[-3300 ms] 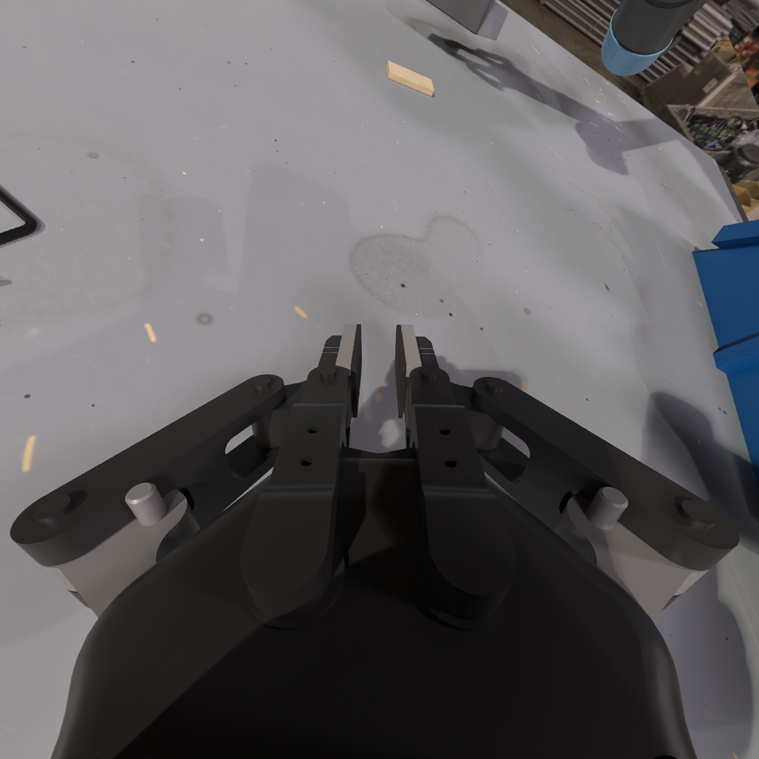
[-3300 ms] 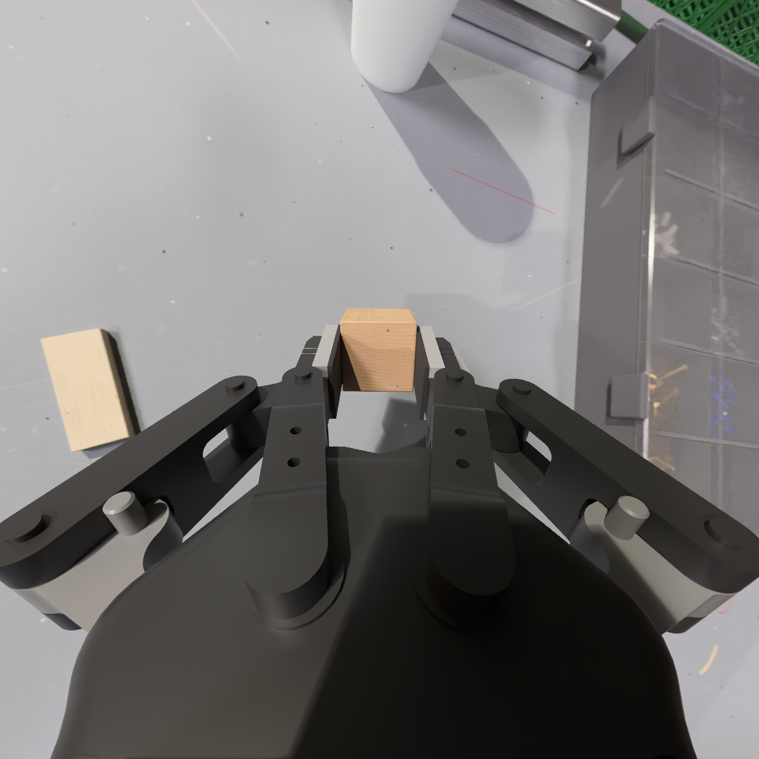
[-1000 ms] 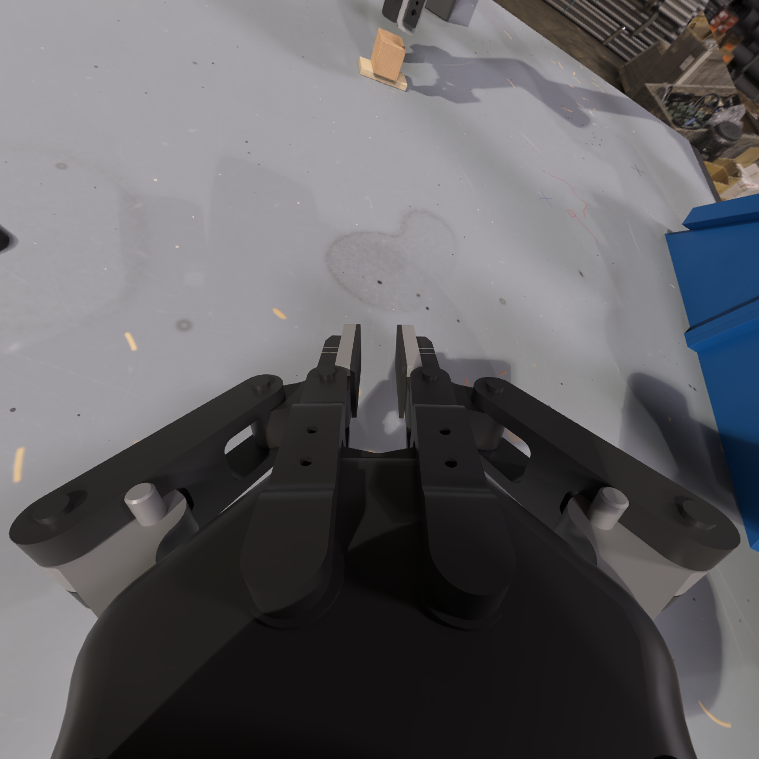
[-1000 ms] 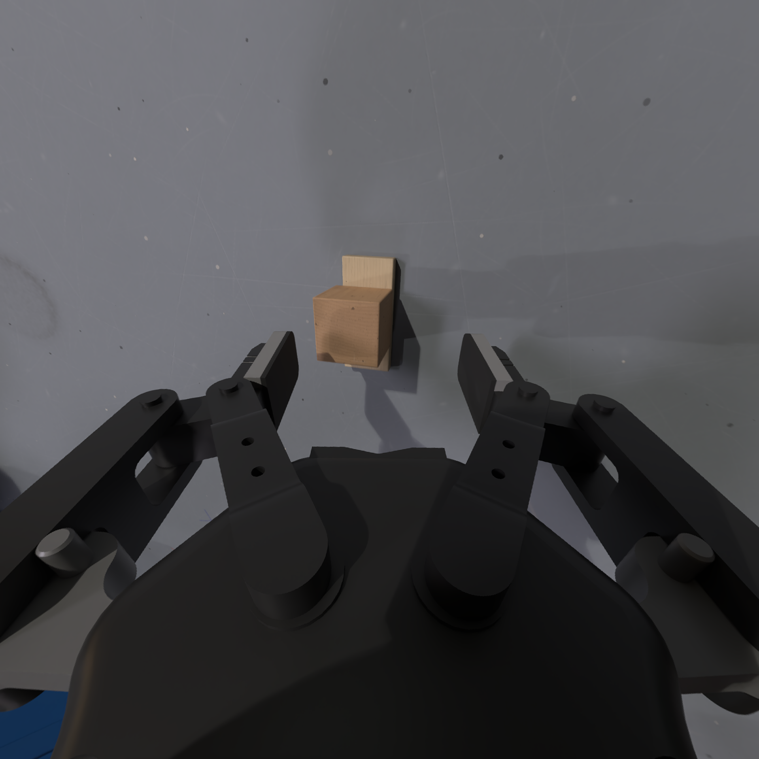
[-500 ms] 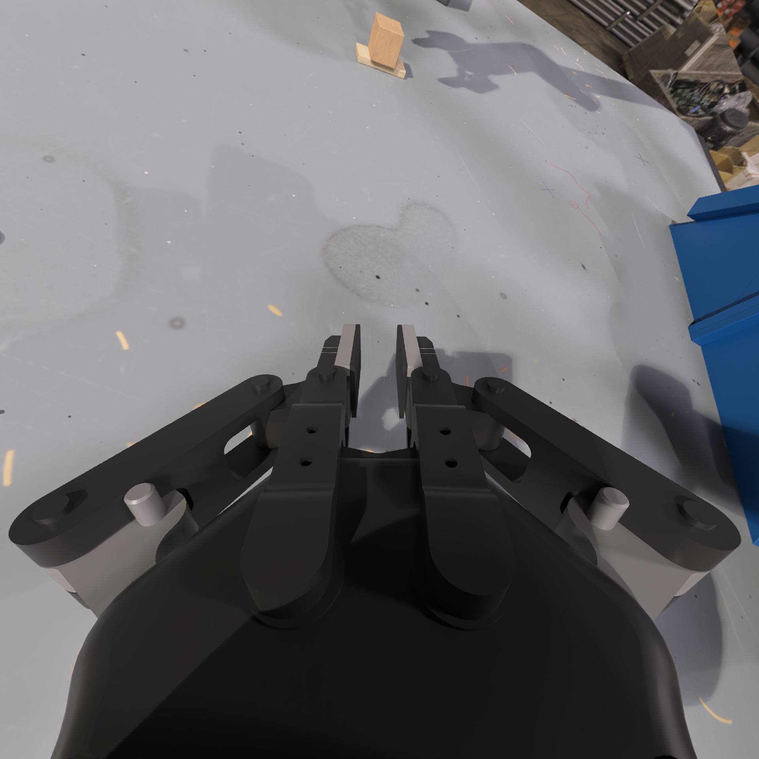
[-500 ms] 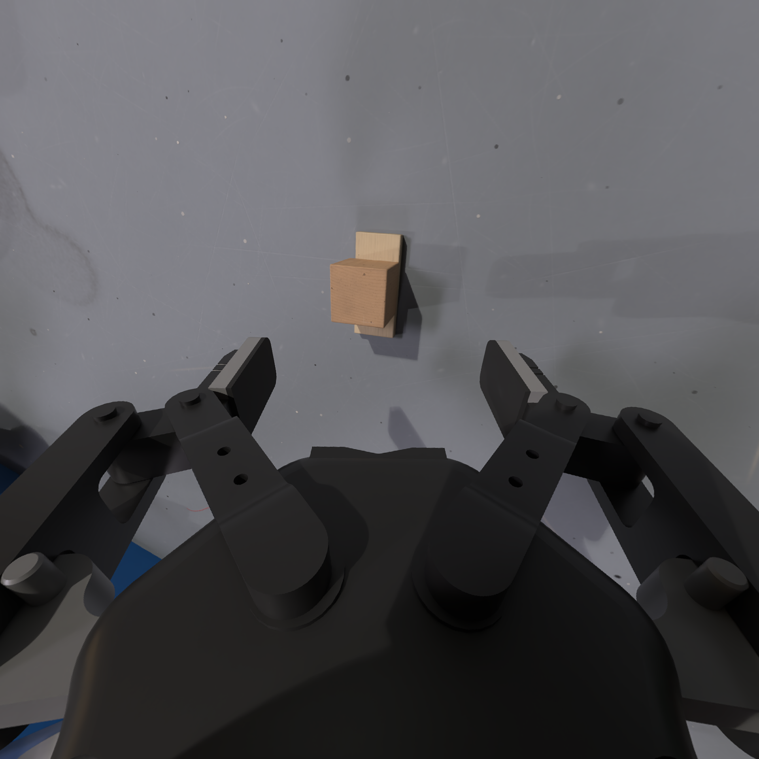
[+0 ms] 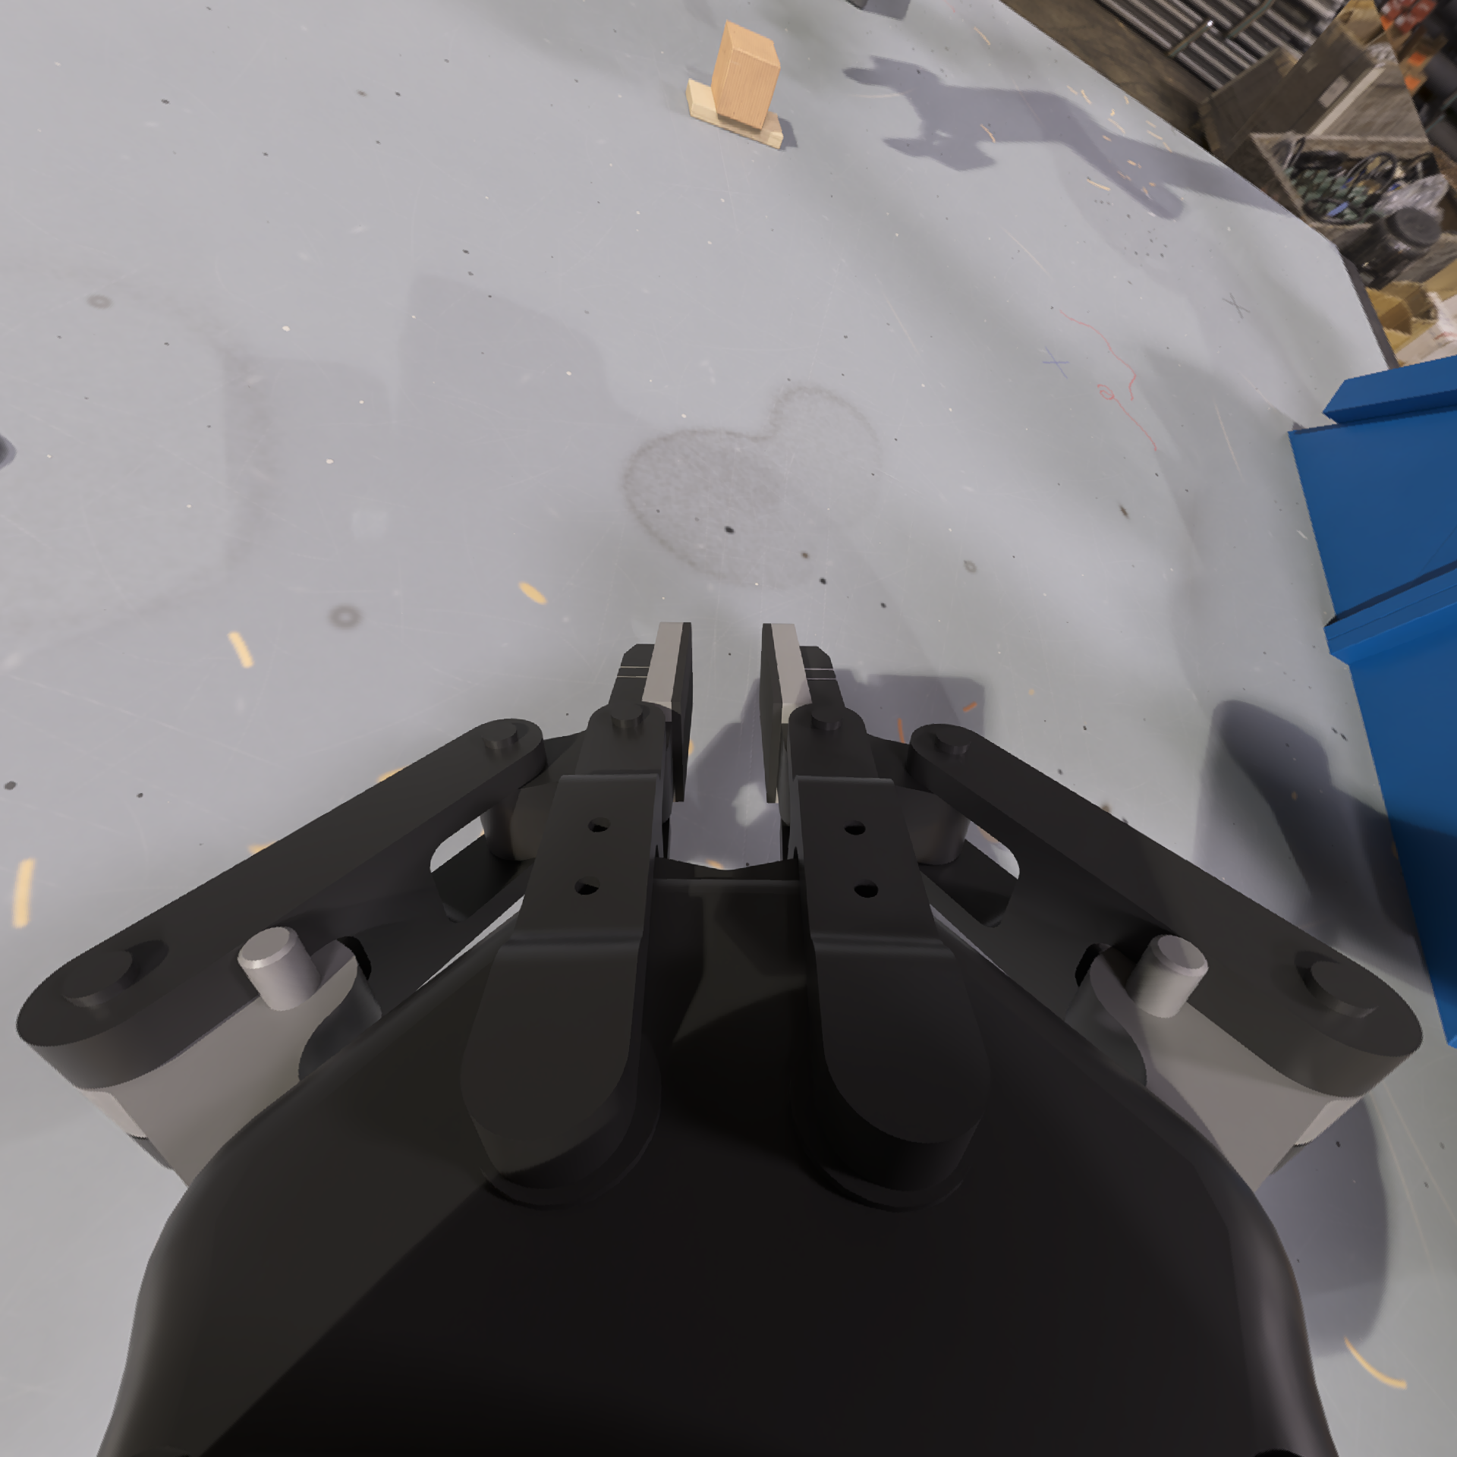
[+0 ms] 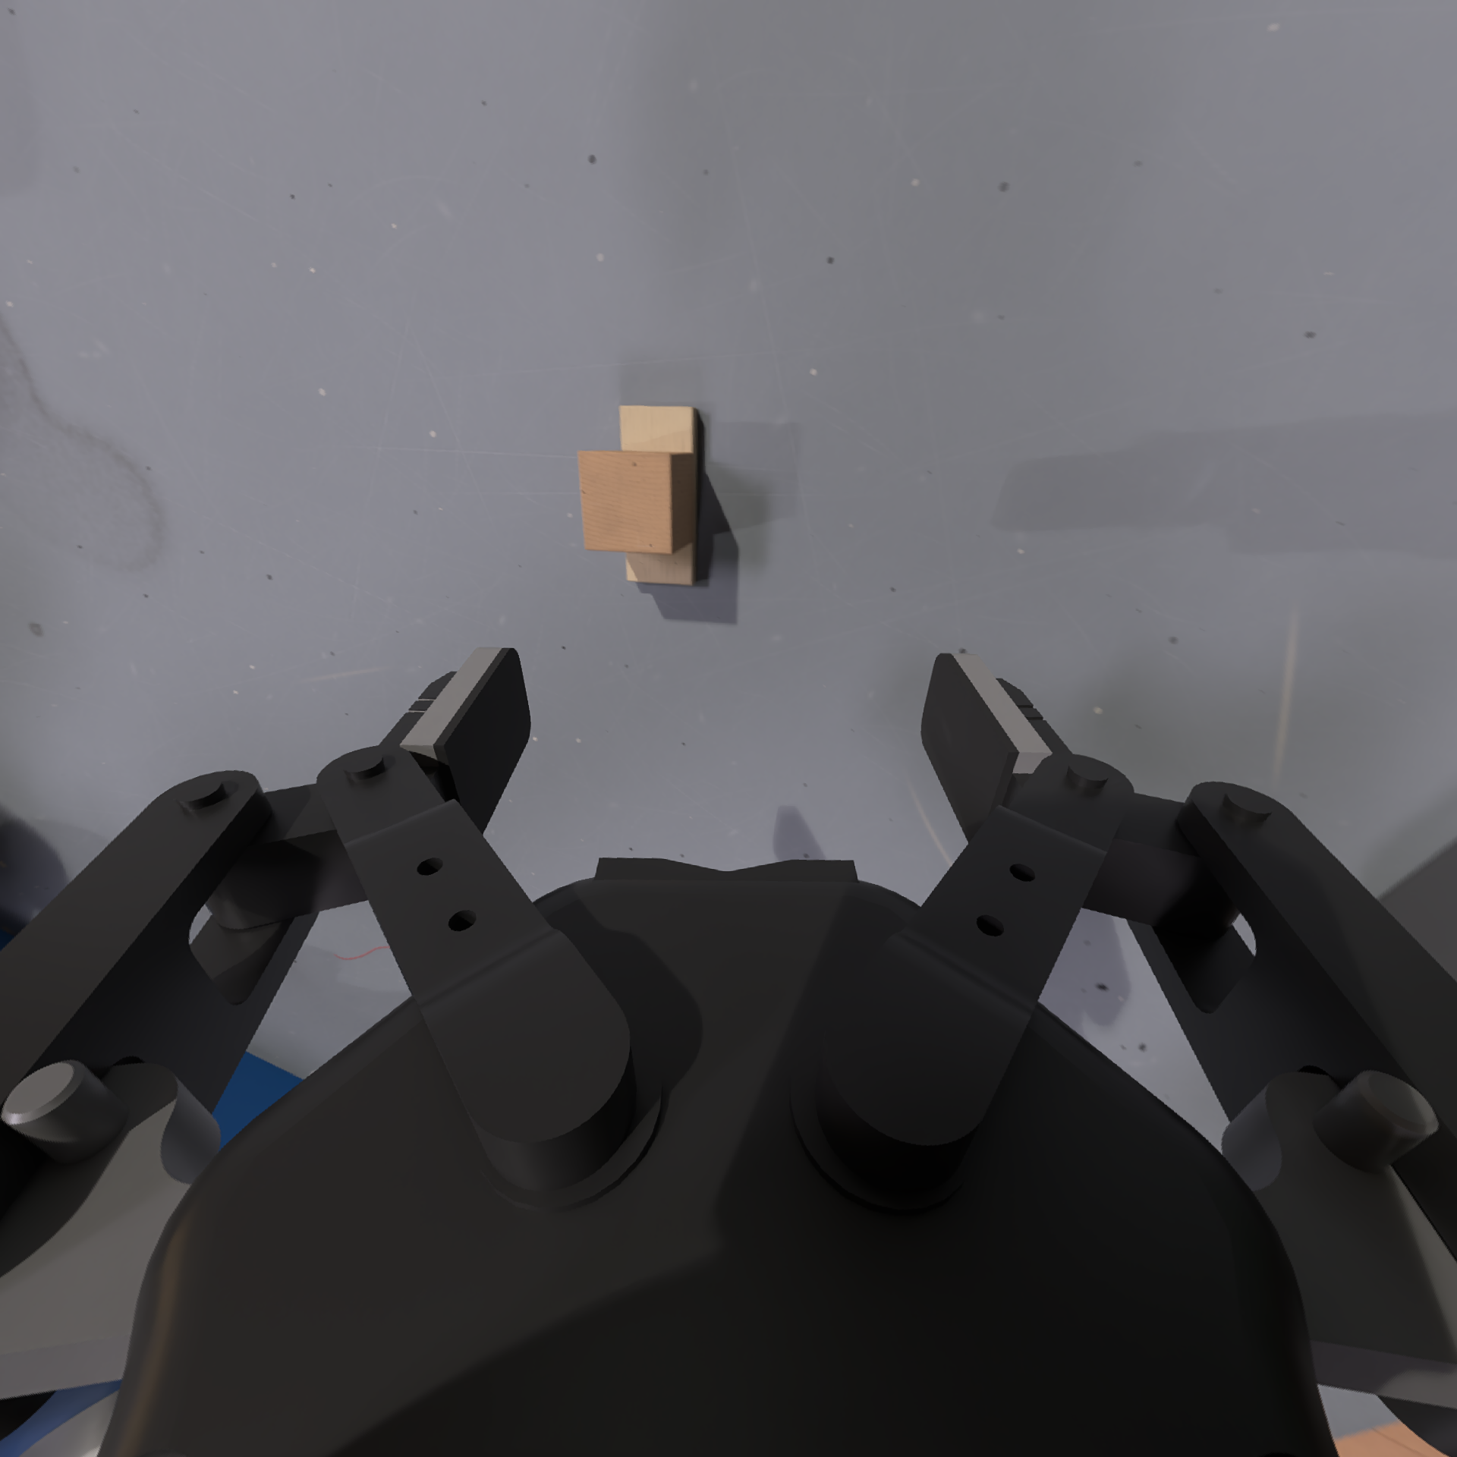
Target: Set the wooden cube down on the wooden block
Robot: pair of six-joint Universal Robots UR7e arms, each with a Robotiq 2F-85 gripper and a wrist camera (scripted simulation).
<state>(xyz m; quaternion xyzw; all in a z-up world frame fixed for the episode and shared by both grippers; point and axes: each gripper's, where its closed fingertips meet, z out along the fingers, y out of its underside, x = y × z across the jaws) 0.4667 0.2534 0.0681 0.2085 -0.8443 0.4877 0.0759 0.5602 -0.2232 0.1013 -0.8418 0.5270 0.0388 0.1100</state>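
A wooden cube (image 8: 628, 502) sits on a flat wooden block (image 8: 662, 495) on the grey counter (image 8: 1025, 315), well clear of the right gripper (image 8: 725, 713), whose fingers (image 8: 481, 709) are spread wide and hold nothing. Far across the counter, the left gripper (image 7: 725, 690) hangs with fingers (image 7: 668, 670) nearly together, a narrow gap between them, empty, near a blue bin (image 7: 1388, 631).

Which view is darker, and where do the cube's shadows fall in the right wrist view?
Right wrist view: dimmer, table in grey shade; wooden cube and wooden block cast a hard shadow to the picture's lower right. Left wrist view: brighter, sharp arm shadow right of the cube; wide-angle bending at the blue bin.
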